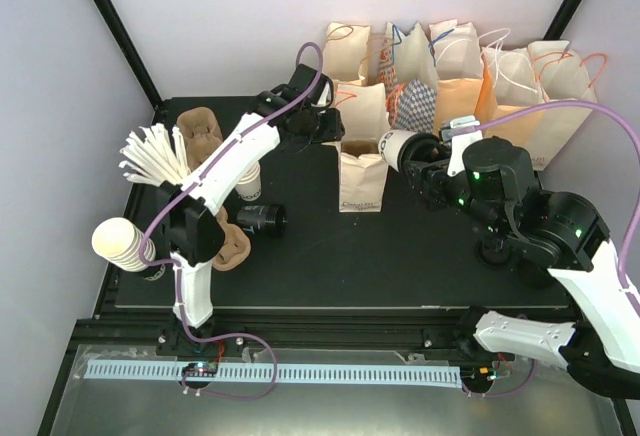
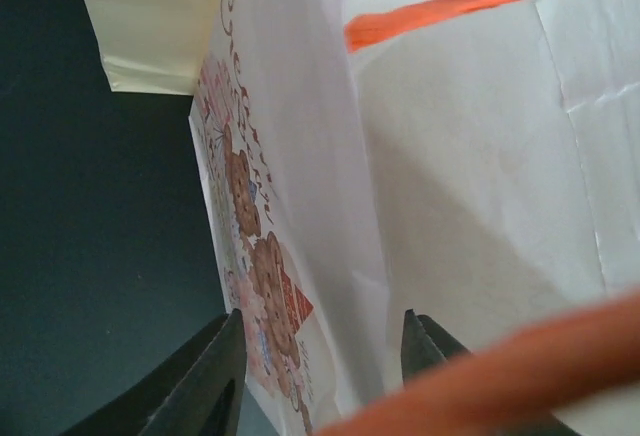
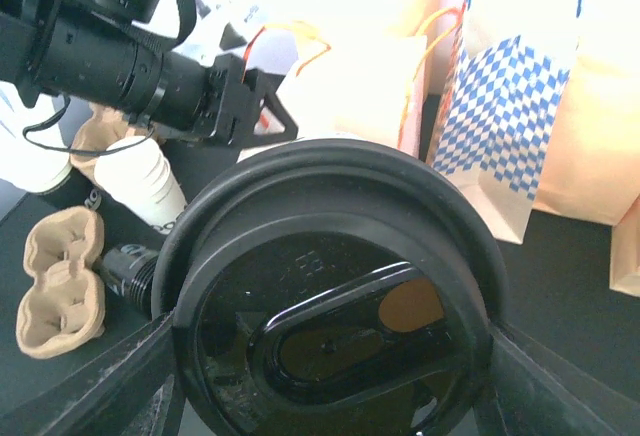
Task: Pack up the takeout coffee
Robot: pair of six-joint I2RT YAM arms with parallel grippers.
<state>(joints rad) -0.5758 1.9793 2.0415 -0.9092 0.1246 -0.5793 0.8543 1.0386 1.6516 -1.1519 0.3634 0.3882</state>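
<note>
Far left, nine o'clock: I see a stack of plain cream paper cups [image 1: 122,242] lying off the edge of the black table mat [image 1: 400,256], with brown moulded-pulp cup carriers [image 1: 232,249] beside it. Not my cargo.
Left gripper [image 2: 322,351]: I'm up at eleven o'clock of the mat, jaws part open and straddling the edge of a white paper bag with a bear print and orange handles [image 2: 450,156]. Whether the fingers already pinch the paper, I can't tell.
Centre: a small tan paper bag [image 1: 362,178] stands upright, mouth open, just beside the cup's nose.
Right gripper [image 3: 330,351]: jaws spread wide around the takeout coffee, a white paper cup with a round black plastic lid [image 3: 330,306]. I've got it, lying sideways in the air at one o'clock of the mat.
Step in hand: I reckon carrying the cup to a bag while my left steadies one.
Next move: tip the cup upright, line it over an open mouth, lower gently.
</note>
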